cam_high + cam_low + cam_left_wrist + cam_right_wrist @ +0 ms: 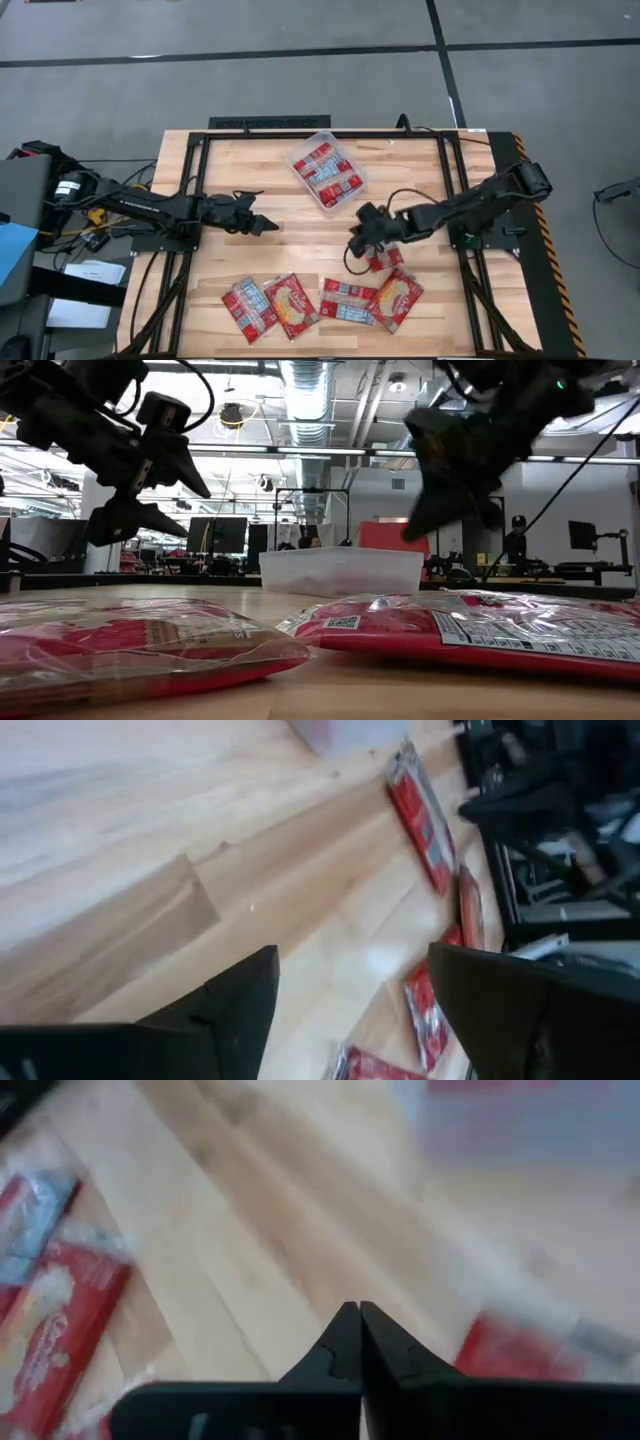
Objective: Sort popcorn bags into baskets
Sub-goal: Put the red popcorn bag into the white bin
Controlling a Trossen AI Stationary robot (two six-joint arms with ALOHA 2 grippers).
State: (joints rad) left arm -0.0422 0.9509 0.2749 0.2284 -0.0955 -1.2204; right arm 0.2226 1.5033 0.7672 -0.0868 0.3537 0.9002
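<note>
Several red popcorn bags lie flat near the table's near edge (290, 303) (397, 297), and they fill the foreground of the low view (480, 625). Another red bag (386, 259) lies beside my right gripper. The clear plastic tub (345, 200) stands toward the far side with red bags inside (325, 170); the low view shows its wall (340, 572). My right gripper (357, 240) (358, 1325) hovers over bare wood, shut on nothing. My left gripper (262, 225) (350, 990) is open above bare wood at table's left-centre.
A black metal frame (300, 133) borders the table, with cables along the left and right sides. Bare wood lies between the two grippers and between the tub and the row of bags. The room beyond holds monitors and a person (517, 535) far off.
</note>
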